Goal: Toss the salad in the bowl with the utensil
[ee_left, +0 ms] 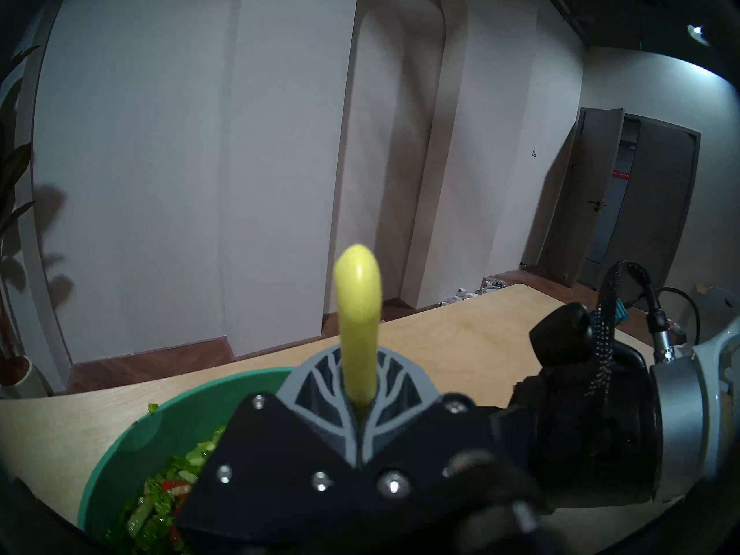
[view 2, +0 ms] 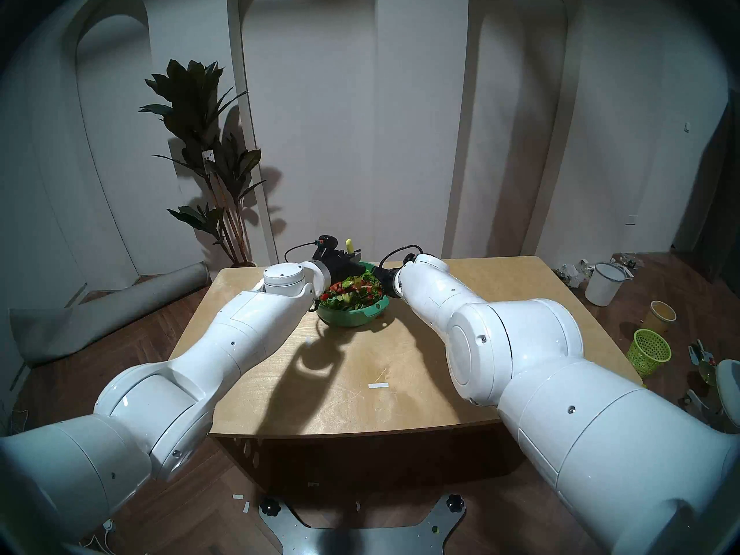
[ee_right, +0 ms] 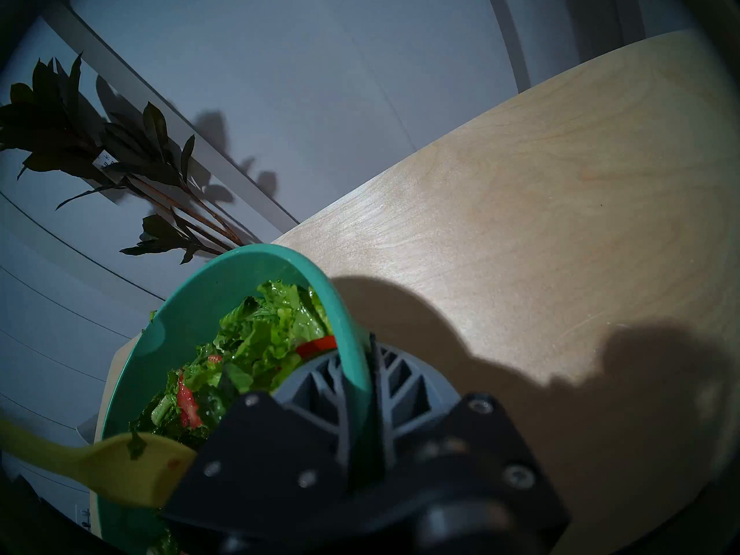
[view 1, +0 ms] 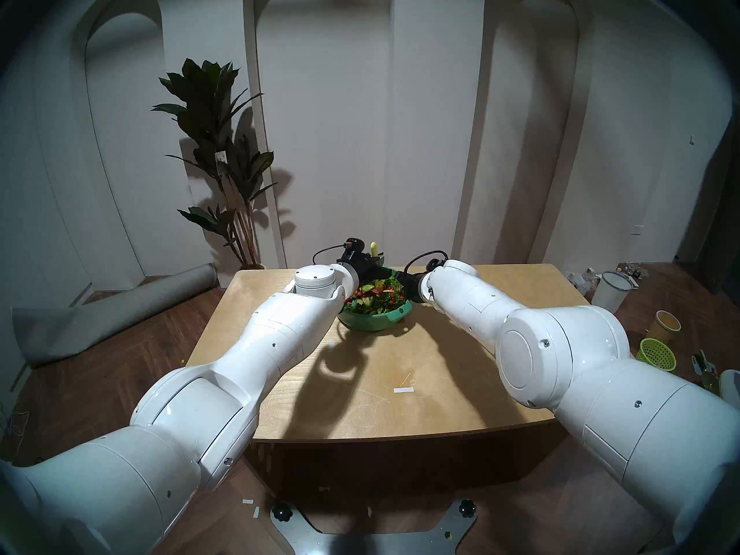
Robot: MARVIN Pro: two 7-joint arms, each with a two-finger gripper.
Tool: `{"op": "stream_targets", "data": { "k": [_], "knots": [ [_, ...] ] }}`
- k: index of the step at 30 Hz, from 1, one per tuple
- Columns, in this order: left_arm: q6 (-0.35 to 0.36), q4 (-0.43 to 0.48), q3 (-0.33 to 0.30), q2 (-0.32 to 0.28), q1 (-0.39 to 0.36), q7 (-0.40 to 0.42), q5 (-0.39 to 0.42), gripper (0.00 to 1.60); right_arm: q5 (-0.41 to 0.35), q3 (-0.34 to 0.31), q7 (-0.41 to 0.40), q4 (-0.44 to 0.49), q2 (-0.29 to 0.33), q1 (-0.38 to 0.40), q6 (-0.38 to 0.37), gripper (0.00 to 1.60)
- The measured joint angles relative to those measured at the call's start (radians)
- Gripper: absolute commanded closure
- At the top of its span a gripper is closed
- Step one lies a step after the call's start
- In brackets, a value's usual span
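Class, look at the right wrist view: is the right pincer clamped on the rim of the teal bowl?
Yes, the right pincer has one finger inside and one outside the teal bowl's rim, closed on it.

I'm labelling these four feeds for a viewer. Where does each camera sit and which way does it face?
Head left: on the head, looking down at the table; both arms show.
Head right: the same view, slightly shifted.
Left wrist: behind the left hand, facing the wall; it is shut on the utensil.
Right wrist: behind the right hand, shut on the bowl rim, over the salad.
All four show the bowl.
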State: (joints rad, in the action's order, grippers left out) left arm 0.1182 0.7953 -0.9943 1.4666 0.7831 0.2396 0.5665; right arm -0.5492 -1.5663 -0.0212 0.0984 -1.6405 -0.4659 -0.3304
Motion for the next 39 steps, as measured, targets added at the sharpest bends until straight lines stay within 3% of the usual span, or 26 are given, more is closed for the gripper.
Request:
{"op": "stream_targets", "data": {
  "k": [8,19,31,39],
  "knots": [
    [0.034,0.033,-0.013,0.001,0.046,-0.042,0.023,1.6,0.0,0.0,0.0,0.0,0.0,0.0,0.0,1.31],
    [0.0,0.008,-0.01,0.027,0.051,-0.082,0.017,1.6,0.0,0.0,0.0,0.0,0.0,-0.001,0.0,1.31],
    [-0.056,-0.14,0.014,0.08,0.015,-0.106,-0.013,1.6,0.0,0.0,0.0,0.0,0.0,-0.001,0.0,1.31],
    [-0.132,-0.23,0.055,0.109,-0.023,-0.119,-0.06,1.6,0.0,0.0,0.0,0.0,0.0,-0.001,0.0,1.31]
  ]
}}
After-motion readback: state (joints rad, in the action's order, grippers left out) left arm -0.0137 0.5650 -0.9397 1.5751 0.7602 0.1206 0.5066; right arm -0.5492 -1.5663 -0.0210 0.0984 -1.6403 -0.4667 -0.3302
